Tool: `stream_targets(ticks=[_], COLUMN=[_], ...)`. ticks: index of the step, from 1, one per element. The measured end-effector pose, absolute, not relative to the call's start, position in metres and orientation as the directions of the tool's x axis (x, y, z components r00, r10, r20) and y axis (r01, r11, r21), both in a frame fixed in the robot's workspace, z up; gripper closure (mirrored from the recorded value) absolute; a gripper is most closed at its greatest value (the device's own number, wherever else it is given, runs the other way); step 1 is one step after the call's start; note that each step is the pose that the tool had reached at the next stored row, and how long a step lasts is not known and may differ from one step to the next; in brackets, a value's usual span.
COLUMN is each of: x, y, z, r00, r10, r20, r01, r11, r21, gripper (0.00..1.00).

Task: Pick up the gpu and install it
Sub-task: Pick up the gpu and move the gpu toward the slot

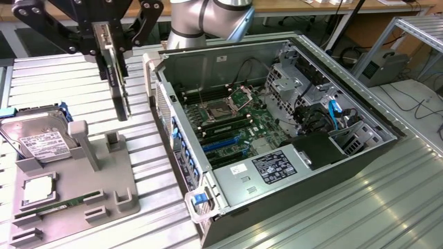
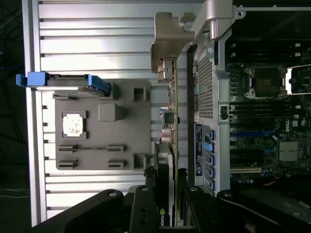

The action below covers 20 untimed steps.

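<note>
The gpu (image 1: 119, 93), a thin dark card, hangs upright on edge in the air at the exterior view's left. My gripper (image 1: 106, 49) is shut on its upper part. The card's lower end hovers above the ribbed table between the grey holder tray (image 1: 104, 171) and the case, just outside the wall of the open computer case (image 1: 312, 67). In the wrist view the gpu (image 2: 171, 97) runs edge-on away from my gripper (image 2: 167, 194), and its silver metal bracket (image 2: 167, 39) is at the far end. The motherboard (image 1: 229, 129), with blue and black slots, lies exposed inside the case.
On the holder tray lie a silver hard drive (image 1: 38, 140) in a blue frame, a square processor chip (image 1: 36, 191) and a narrow green memory stick (image 1: 59, 204). Cables and drive cages crowd the case's far side. The ribbed metal table (image 1: 387, 207) surrounds everything.
</note>
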State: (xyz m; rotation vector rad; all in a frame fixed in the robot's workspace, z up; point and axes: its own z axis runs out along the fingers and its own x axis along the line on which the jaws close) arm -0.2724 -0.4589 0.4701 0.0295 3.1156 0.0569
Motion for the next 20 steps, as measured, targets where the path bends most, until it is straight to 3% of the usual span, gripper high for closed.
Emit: stream_targets(ticks=[20], x=[-0.189], y=[-0.459], z=[0.470], r00=[-0.999], r10=[0.019], r20=[-0.025], r01=[0.019], r11=[0.999], r21=[0.037], gripper=[0.73])
